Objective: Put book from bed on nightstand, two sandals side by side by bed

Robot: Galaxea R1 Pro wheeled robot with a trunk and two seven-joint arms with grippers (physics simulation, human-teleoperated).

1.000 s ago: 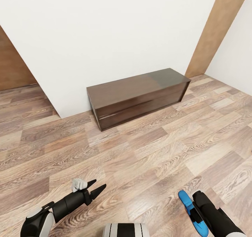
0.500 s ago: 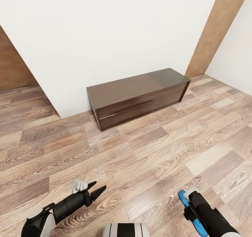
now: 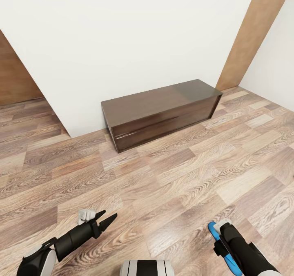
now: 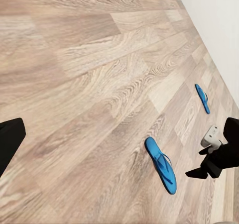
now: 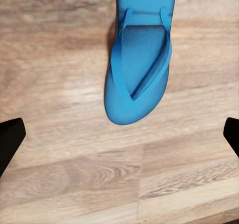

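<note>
Your right gripper (image 5: 119,129) hangs wide open, holding nothing, over a flat bright blue rubber flip-flop (image 5: 141,59) on the grainy wood-plank floor (image 3: 183,178). Left gripper (image 3: 107,219), bottom left, is spread open and empty too.

From the left wrist camera I see the wood-plank floor (image 4: 89,84) with two blue sandals lying flat on it, well apart. The nearer sandal (image 4: 160,165) lies strap side up. The farther sandal (image 4: 202,98) lies close to the white wall (image 4: 214,20). Just beside the nearer sandal I see the right gripper (image 4: 219,159), black with a grey piece. A dark fingertip (image 4: 9,144) shows at one side.
</note>
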